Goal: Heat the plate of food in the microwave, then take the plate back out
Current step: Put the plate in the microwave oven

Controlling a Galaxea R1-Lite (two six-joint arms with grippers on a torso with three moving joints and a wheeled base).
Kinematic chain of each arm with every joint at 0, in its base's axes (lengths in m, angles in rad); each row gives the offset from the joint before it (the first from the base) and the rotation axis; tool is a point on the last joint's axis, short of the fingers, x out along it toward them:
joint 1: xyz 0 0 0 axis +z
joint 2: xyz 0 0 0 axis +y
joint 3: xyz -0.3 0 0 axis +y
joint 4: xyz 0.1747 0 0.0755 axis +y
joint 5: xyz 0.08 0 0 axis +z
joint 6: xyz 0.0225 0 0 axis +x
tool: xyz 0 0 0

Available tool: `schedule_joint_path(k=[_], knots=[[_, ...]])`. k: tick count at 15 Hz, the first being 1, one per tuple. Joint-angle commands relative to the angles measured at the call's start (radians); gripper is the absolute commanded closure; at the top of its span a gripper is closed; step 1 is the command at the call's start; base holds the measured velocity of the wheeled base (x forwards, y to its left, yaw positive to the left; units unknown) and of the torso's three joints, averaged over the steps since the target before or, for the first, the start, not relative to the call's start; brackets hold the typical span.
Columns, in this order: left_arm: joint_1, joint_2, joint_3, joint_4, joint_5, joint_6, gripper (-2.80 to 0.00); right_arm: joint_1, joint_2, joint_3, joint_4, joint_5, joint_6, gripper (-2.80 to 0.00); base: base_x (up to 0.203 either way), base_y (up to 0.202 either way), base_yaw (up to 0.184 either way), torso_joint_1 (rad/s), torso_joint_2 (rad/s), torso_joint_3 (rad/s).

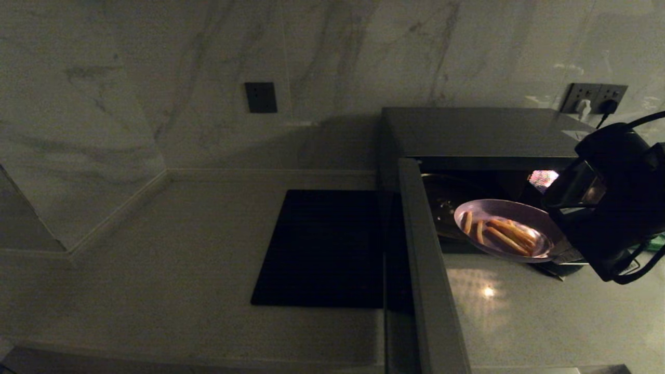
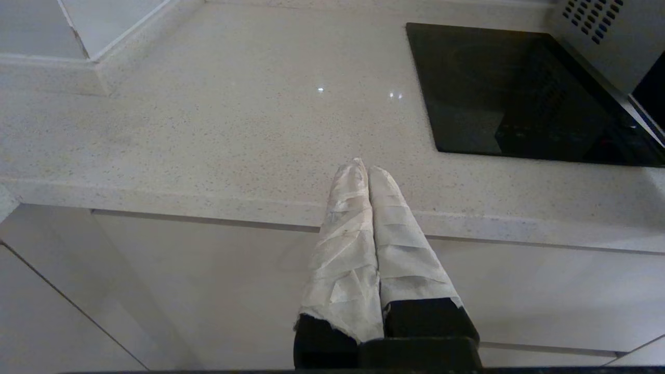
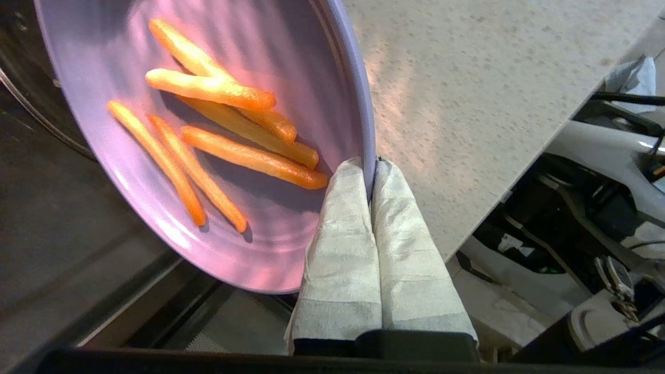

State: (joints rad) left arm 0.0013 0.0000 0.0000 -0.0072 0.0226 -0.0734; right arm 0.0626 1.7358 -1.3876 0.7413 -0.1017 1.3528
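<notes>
The dark grey microwave (image 1: pixel 478 132) stands at the back right of the counter with its door (image 1: pixel 426 270) swung wide open toward me. The pale lavender plate of food (image 1: pixel 506 228) carries several orange-yellow sticks and hangs at the cavity's mouth, just above the counter. My right gripper (image 3: pixel 370 169) is shut on the plate of food (image 3: pixel 208 130), pinching its rim between the taped fingers. In the head view the right gripper (image 1: pixel 569 254) sits at the plate's right edge. My left gripper (image 2: pixel 365 167) is shut and empty, hovering over the counter's front edge, left of the microwave.
A flat black rectangular slab (image 1: pixel 324 249) lies on the counter just left of the open door. Marble wall behind holds a dark switch plate (image 1: pixel 261 97) and sockets (image 1: pixel 595 98) with a plugged cable. The pale speckled counter (image 1: pixel 156 259) stretches leftward.
</notes>
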Motion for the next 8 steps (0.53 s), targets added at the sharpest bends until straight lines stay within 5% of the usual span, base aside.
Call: schedule_joint_path(k=[1,8], knots=[[0.000,0.001,0.000,0.000,0.000,0.000,0.00,0.007,0.034,-0.034,0.004,0.007,0.004,0.00,0.000,0.000,0.000,0.000,0.00,0.000],[0.000,0.001,0.000,0.000,-0.001,0.000,0.00,0.026,0.053,-0.051,0.021,0.016,-0.064,0.00,0.000,0.000,0.000,0.000,0.00,0.000]])
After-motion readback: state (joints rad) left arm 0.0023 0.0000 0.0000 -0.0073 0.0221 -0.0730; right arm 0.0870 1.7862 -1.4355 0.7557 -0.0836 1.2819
